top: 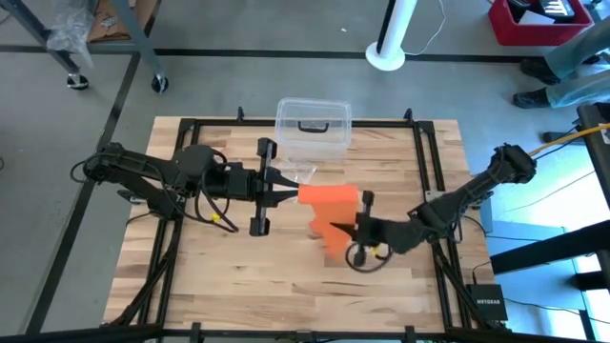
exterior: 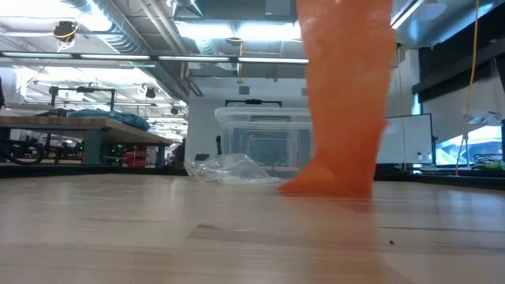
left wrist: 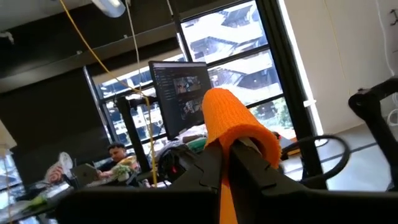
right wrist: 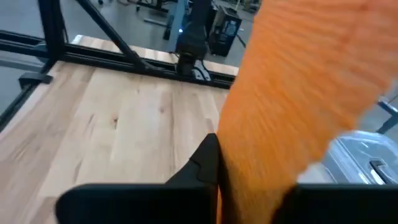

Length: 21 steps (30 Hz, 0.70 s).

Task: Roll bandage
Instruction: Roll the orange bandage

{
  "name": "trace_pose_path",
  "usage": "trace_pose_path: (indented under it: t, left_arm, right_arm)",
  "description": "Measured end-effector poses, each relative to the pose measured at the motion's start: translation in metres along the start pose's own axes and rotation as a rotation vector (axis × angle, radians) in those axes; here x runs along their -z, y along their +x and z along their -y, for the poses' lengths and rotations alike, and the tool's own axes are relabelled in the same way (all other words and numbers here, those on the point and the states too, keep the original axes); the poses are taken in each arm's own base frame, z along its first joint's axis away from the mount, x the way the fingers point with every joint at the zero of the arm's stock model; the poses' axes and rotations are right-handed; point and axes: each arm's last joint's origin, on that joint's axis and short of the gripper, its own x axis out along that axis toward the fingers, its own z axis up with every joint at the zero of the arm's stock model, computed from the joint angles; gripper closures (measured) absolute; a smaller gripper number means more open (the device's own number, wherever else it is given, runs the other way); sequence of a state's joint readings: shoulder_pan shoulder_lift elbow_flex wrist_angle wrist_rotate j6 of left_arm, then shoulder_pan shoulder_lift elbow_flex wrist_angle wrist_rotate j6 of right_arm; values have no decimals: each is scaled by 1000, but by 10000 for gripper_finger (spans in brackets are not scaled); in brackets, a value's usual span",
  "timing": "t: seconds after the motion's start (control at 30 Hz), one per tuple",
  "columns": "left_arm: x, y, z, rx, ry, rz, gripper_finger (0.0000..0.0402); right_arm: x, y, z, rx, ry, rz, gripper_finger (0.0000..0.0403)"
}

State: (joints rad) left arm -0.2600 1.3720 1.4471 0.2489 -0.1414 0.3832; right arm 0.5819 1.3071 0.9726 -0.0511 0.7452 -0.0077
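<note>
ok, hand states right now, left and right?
Left hand: closed, holding one end of the bandage.
Right hand: closed on the bandage's hanging part.

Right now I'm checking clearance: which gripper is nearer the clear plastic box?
Left. The left gripper sits just in front of the clear plastic box, shut on the bandage. The right gripper grips the bandage's lower part, farther out.

Left claw (top: 292, 186) clamped mid-table, right claw (top: 335, 229) clamped, arms facing.
</note>
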Motion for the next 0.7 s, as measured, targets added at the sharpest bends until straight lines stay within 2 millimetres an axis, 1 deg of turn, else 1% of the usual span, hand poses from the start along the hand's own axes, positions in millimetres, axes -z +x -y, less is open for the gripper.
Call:
trace_pose_path:
  t: [0.2, 0.3, 0.37, 0.43, 0.57, 0.7]
  left_arm:
    - [0, 0, -4, -136, 124, -47, 394]
    - [2, 0, -6, -205, 203, -89, 395]
    - [8, 2, -6, -265, 281, -165, 398]
    - [16, 6, -4, -290, 338, -236, 398]
    - [31, 12, 2, -280, 413, -324, 399]
    - [39, 11, 6, -265, 441, -390, 400]
  right_arm:
    - [-1, -23, -25, -103, -23, 37, 398]
    - [-4, -32, -34, -145, -7, 76, 398]
    - [-8, -38, -38, -168, 2, 101, 398]
    - [-12, -45, -43, -193, -9, 124, 399]
    - [-23, -58, -48, -213, -14, 162, 400]
    - [-37, -74, -54, -215, -47, 208, 400]
